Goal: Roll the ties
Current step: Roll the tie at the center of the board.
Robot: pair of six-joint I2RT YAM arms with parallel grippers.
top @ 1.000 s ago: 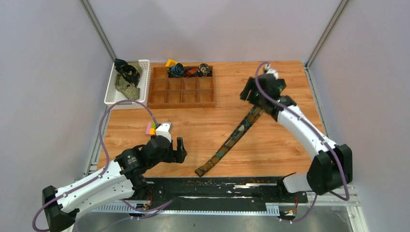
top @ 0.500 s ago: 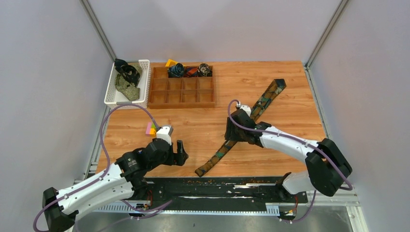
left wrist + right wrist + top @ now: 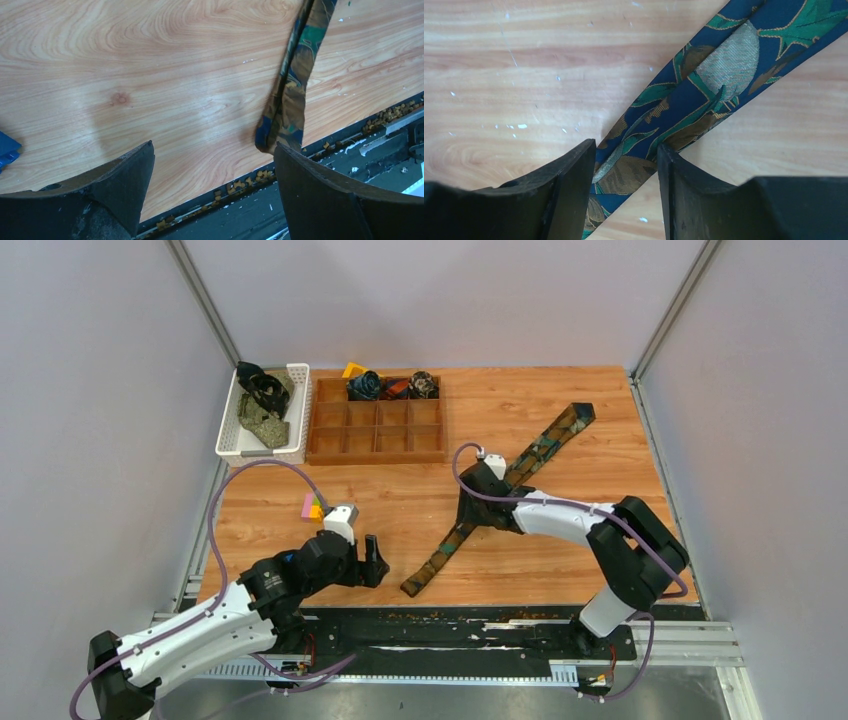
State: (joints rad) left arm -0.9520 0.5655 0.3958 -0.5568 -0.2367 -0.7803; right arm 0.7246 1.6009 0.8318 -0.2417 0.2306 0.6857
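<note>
A long navy tie point(image 3: 540, 450) with a green and brown leaf pattern lies flat and diagonal on the wooden table, its narrow end near the front edge and its wide end at the back right. My right gripper point(image 3: 468, 508) is low over its middle. In the right wrist view the jaws point(image 3: 625, 145) stand open with the tie point(image 3: 724, 65) passing between them. My left gripper point(image 3: 375, 562) is open and empty, just left of the tie's narrow end point(image 3: 285, 125). Three rolled ties point(image 3: 393, 386) sit in the tray's back row.
A white basket point(image 3: 228, 435) at the back left holds loose dark and olive ties point(image 3: 262, 405). A wooden compartment tray point(image 3: 375, 430) stands beside it, with a yellow block point(image 3: 352, 369) behind. Small coloured blocks point(image 3: 312, 507) lie near my left arm. A black rail point(image 3: 450, 620) runs along the front edge.
My right gripper has left the tie's far wide end and come down along it to its middle. My left gripper has sunk slightly.
</note>
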